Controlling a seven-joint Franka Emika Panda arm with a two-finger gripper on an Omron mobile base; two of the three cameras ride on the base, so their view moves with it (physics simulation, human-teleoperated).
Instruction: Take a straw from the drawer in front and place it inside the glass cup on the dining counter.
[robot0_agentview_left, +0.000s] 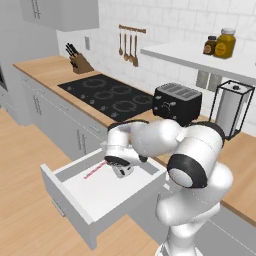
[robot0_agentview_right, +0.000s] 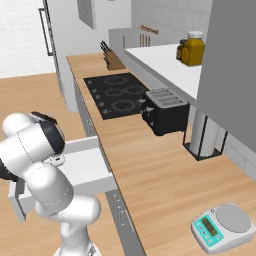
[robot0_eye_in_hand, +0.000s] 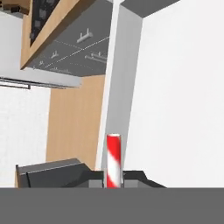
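Gripper low inside the open drawer, jaws pinched nearly shut on the straw; in the hand view the red-and-white striped straw stands up between the 2 dark fingertips, clamped near one end. From the left base view, the straw reads as a thin pink line running out from the gripper toward the drawer's left side, lying low over the white floor; cannot tell whether its far end touches the floor or is just clear of it. Drawer pulled well out below the wood counter that carries the stovetop and toaster. In the right base view the arm's shoulder covers the hand, with the drawer beside it. Judgement: grasp made, lift begun, carry not yet begun. Risks from here: grip sits near the straw's end, so the long free length could swing or pivot in the jaws on a fast lift; a low or sideways exit could catch that free end on the drawer wall or front panel and drag the straw out of the pinch; a thin round stick may also roll between the pads.
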